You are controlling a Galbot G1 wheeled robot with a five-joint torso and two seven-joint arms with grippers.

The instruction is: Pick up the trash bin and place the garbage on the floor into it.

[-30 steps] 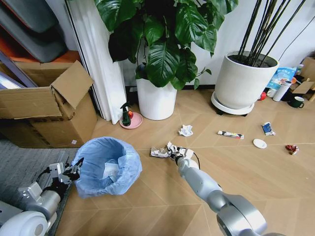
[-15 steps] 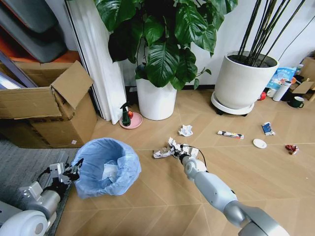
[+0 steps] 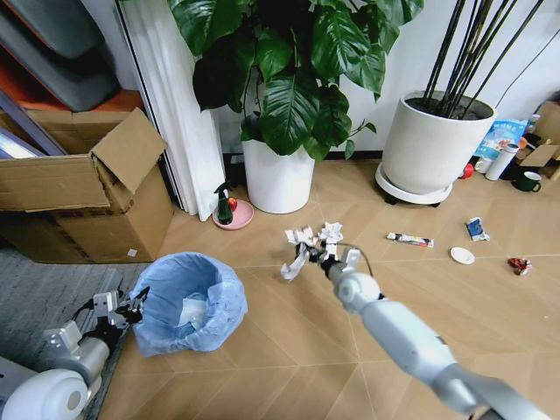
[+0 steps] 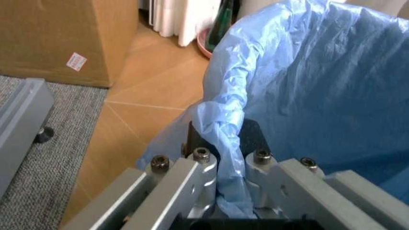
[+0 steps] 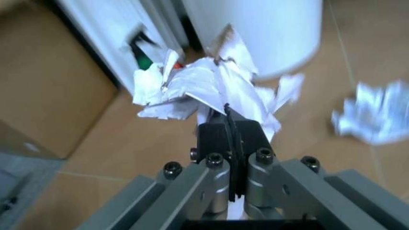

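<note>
The trash bin (image 3: 188, 302), lined with a crinkled light-blue bag, is at the left on the floor (image 3: 289, 350). My left gripper (image 3: 134, 304) is shut on its near rim; the left wrist view shows the fingers (image 4: 201, 175) pinching the rim and bag (image 4: 307, 86). My right gripper (image 3: 325, 256) is raised above the floor, right of the bin, shut on a crumpled white paper wad (image 3: 296, 251) (image 5: 204, 84). Another wad (image 3: 332, 230) (image 5: 377, 115) lies just beyond it. A flat tube (image 3: 409, 239), white disc (image 3: 462, 255), blue-white packet (image 3: 475, 229) and red wrapper (image 3: 519, 265) lie to the right.
An open cardboard box (image 3: 87, 192) stands at the left beside a grey rug (image 3: 35, 289). Two white plant pots (image 3: 278, 179) (image 3: 430, 149) stand at the back. A green spray bottle (image 3: 224, 206) sits on a pink dish. Bare floor lies in front.
My right gripper has lifted the paper wad off the floor, rising straight up. The bin and left gripper have shifted only slightly.
</note>
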